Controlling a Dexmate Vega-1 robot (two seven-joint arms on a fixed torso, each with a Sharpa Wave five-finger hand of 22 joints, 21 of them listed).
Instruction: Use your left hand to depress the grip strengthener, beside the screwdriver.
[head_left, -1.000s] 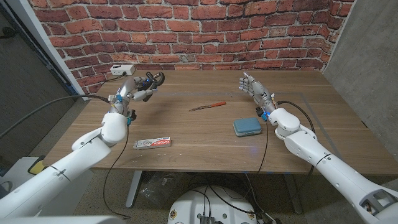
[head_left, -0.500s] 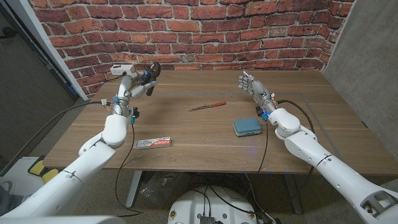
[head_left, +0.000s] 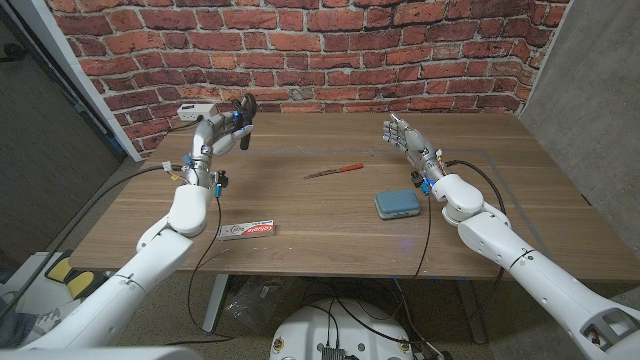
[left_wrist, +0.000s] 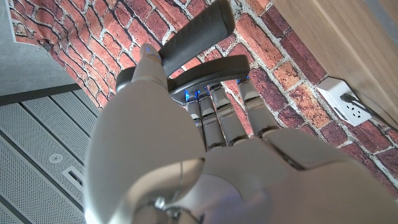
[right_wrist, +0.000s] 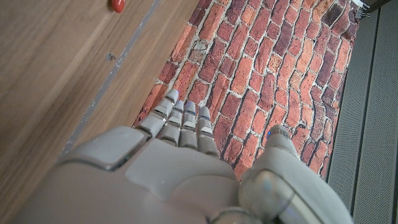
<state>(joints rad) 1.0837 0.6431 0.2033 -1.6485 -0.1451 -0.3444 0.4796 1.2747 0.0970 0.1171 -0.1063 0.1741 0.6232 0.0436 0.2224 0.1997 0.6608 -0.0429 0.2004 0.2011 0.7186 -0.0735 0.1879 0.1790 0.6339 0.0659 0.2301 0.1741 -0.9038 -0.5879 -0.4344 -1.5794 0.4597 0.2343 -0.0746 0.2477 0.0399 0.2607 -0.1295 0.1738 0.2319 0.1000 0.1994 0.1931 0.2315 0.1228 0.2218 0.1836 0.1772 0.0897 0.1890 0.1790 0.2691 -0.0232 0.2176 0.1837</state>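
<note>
left hand (head_left: 222, 133) raised, gripping grip strengthener (head_left: 245, 110)

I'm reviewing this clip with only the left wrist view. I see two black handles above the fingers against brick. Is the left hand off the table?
Observer: Yes. In the head view the left hand holds the grip strengthener raised above the table's far left corner.
Operator: Where is the screwdriver?
Observer: The screwdriver lies on the table near the middle, well apart from that hand.
Operator: And the other hand?
Observer: The right hand is empty, fingers extended, behind a blue case.
</note>
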